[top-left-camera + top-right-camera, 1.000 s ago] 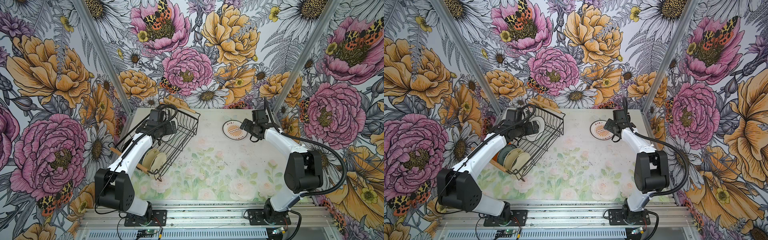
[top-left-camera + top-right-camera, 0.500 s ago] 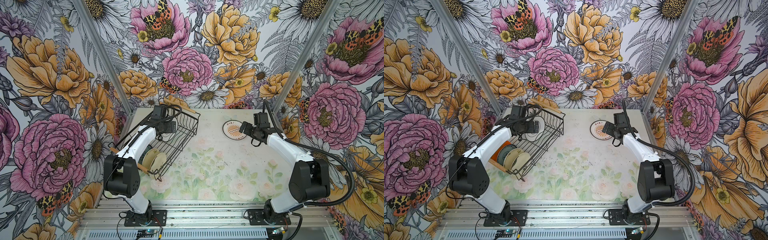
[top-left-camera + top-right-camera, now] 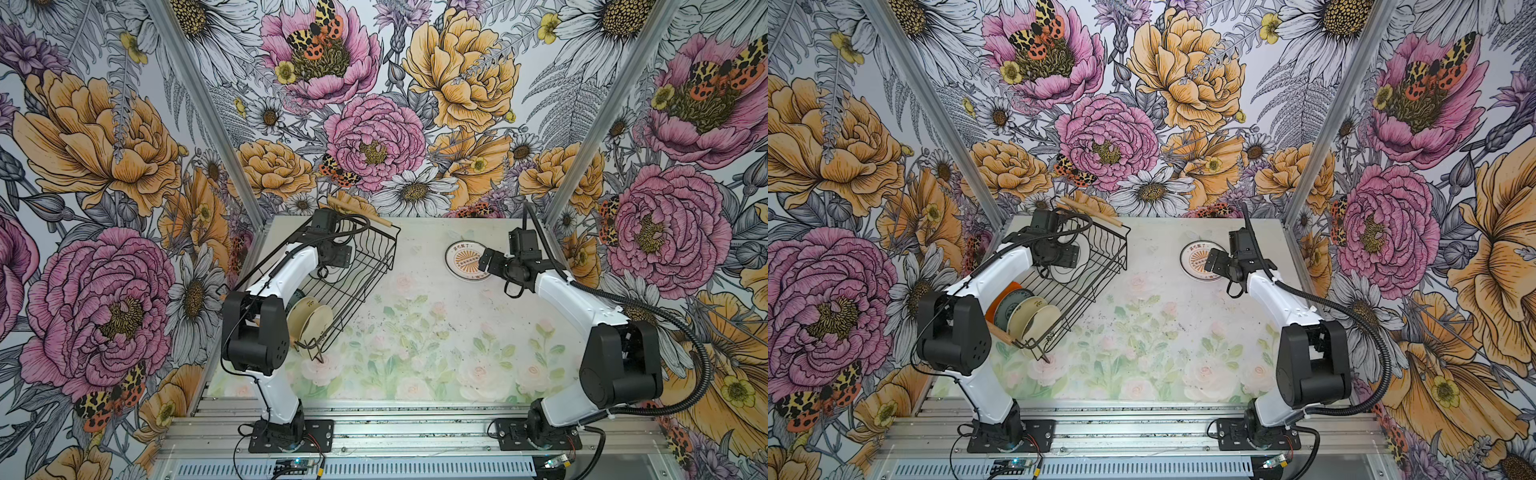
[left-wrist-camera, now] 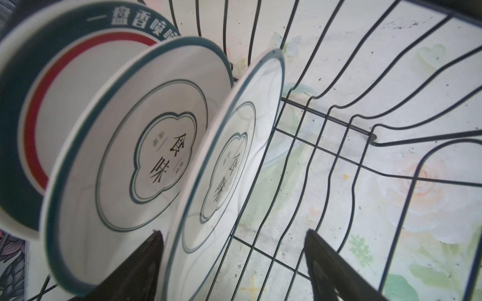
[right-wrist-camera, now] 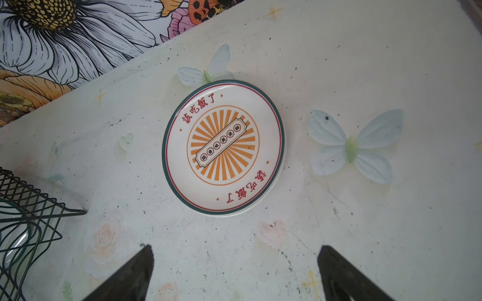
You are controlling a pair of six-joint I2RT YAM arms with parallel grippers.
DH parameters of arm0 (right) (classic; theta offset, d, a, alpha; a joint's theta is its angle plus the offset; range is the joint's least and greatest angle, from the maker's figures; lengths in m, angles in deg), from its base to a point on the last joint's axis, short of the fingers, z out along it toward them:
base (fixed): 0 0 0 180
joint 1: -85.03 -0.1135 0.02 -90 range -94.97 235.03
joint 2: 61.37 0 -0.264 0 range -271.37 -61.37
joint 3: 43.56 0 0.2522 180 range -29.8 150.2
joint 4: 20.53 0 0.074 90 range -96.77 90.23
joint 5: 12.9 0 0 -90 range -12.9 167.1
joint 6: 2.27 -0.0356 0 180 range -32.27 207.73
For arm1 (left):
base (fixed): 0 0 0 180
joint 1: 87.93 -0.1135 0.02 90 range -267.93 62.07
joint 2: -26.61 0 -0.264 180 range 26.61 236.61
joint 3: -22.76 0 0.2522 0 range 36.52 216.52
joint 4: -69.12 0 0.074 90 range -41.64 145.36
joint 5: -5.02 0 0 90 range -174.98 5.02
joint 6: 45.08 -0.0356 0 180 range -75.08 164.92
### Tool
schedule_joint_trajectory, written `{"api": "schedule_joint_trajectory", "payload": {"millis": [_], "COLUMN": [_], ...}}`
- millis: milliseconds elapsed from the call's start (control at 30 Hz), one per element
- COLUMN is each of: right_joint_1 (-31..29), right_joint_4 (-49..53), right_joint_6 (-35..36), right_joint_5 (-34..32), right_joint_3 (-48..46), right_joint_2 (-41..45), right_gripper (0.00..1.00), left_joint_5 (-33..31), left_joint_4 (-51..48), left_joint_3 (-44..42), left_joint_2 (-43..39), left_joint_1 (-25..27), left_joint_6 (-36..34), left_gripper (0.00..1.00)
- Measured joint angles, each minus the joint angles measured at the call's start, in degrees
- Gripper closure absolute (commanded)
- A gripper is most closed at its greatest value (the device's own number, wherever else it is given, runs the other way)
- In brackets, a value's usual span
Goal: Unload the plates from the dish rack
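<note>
Left fingers [image 4: 138, 273] apart inside the dish rack [image 4: 326, 117], straddling the nearest teal-rimmed plate [image 4: 234, 156]; right fingers [image 5: 130, 276] wide apart above the desk [image 5: 365, 234], near the flat sunburst plate [image 5: 224, 148].

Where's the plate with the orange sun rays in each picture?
Top view: the sun plate lies at the table's far side, right of the rack.
Top view: same spot, right of the rack.
Left wrist: not in it.
Right wrist: in the middle, flat on the table.
Shared landmark: the black rack, in all four.
</note>
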Motion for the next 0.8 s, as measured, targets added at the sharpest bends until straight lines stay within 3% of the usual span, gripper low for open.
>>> {"api": "schedule_joint_trajectory", "payload": {"millis": [267, 433, 800], "right_joint_1": [0.9, 1.2, 1.3], "right_joint_4": [-1.1, -1.4, -1.5], "right_joint_6": [1.5, 1.7, 1.9], "right_joint_5": [0.1, 0.1, 0.0], "right_joint_3": [-1.8, -2.6, -3.2], "right_joint_2": [0.0, 0.6, 2.4], "right_gripper": [0.01, 0.01, 0.0], "left_joint_5": [-1.1, -1.5, -1.6], "left_joint_4": [-0.2, -0.2, -1.2], "left_joint_3": [2.1, 4.6, 5.1], "left_joint_2": [0.0, 1.3, 5.8], "left_joint_1": [-0.3, -1.0, -1.6], "left_joint_6": [-2.9, -4.2, -5.4], "left_gripper": [0.3, 0.49, 0.65]}}
